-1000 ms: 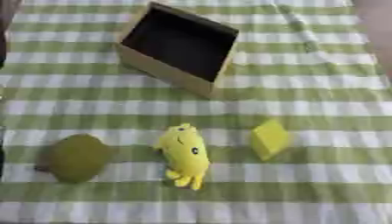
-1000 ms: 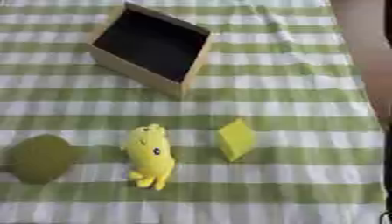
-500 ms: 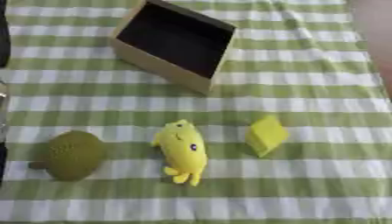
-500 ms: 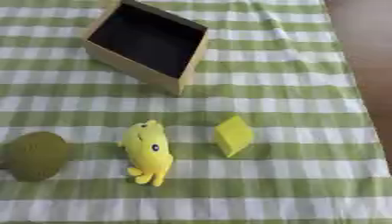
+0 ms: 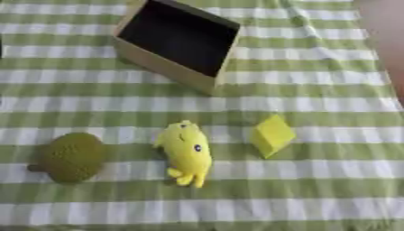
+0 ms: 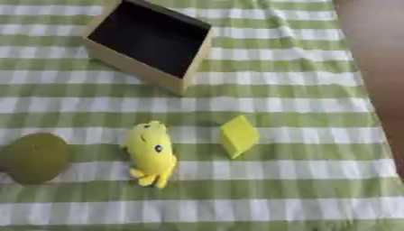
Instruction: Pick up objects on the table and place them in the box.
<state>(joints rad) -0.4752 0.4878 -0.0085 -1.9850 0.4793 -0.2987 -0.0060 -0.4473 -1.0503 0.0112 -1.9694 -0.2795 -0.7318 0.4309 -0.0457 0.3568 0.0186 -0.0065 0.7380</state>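
Note:
A tan cardboard box (image 5: 162,68) with a dark inside stands open at the back of the table, turned at an angle. In front of it lie three things in a row. A round olive-green fruit-like toy (image 5: 72,156) is at the left. A yellow plush animal (image 5: 187,151) lies in the middle, head toward the box. A yellow-green block (image 5: 272,135) rests at the right, flat and turned at an angle. Neither of my hands shows in either view.
A green and white checked cloth (image 5: 315,94) covers the table. Its right edge (image 6: 371,90) runs along bare brown floor at the far right.
The whole picture has shifted: the box now sits higher and the three things lie a little higher too, so the camera has tilted. Nothing on the table has moved.

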